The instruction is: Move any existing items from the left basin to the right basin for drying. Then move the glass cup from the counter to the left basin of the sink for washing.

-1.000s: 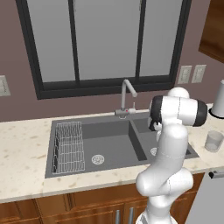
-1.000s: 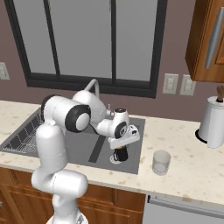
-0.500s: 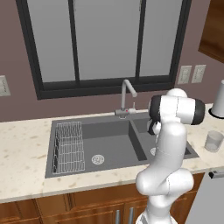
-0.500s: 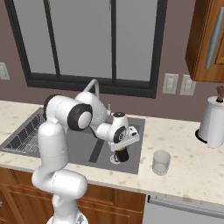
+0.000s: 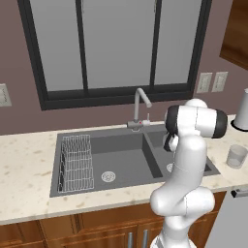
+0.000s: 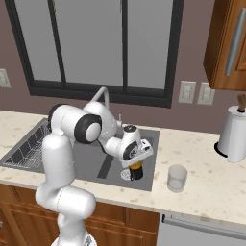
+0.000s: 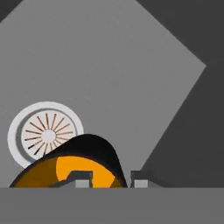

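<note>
The black cylinder with the orange top [image 6: 137, 171] stands in the right basin [image 6: 147, 144], beside its round silver drain [image 7: 46, 131]. My gripper [image 6: 136, 165] is directly over it. In the hand view the gripper [image 7: 111, 178] is slightly open and straddles the cylinder's [image 7: 65, 168] black rim, one fingertip [image 7: 83, 177] over the orange top and the other outside. The glass cup [image 6: 177, 178] stands on the counter [image 6: 202, 168] right of the sink, also seen as the cup [image 5: 237, 156]. The left basin [image 5: 116, 155] holds a wire rack.
A wire dish rack [image 5: 76, 162] lies at the left end of the left basin. The silver tap [image 5: 140, 104] rises behind the divider. A tall white paper towel roll [image 6: 233, 134] stands at the far right of the counter. My own arm hides part of the right basin [image 5: 160, 140].
The hand has sunk a little lower into the right basin with the cylinder. Its fingers have parted slightly around the rim.
</note>
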